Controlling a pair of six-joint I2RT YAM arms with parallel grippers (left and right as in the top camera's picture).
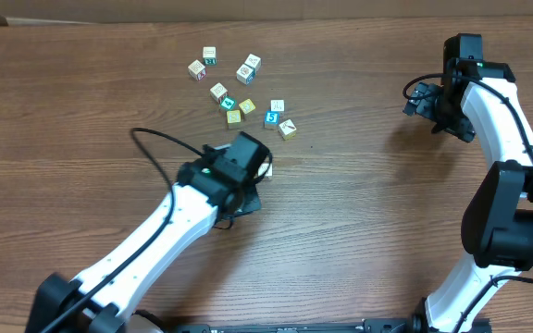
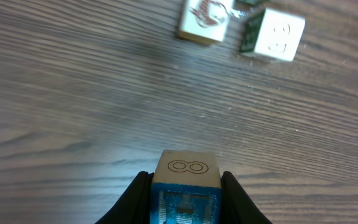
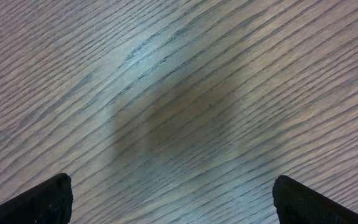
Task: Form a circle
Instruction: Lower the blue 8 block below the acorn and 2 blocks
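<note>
Eleven small cubes [image 1: 218, 91], as far as the overhead view lets me count, lie in a loose scatter on the wooden table [image 1: 72, 120] at upper centre of the frame. Five whitish picture-faced ones make an open arc on top; below them are one teal, three yellowish, one white and one blue cube [image 1: 271, 118]. The blue cube carries a white character, too small to read.

Just below that scatter a twelfth cube [image 2: 187, 167] is clamped between the closed fingers of the left gripper [image 2: 185, 186]. Its upper face shows two linked ovals in thin line, and its blue face a pale raised figure I cannot read. At the top edge of the left wrist view two of the cubes stand side by side — a red-drawing cube [image 2: 202, 18] and a green-sided white cube [image 2: 272, 34].

At far right the right gripper [image 1: 421, 100] hangs over the wood, well apart from the cubes — fingers spread wide, holding nothing.
</note>
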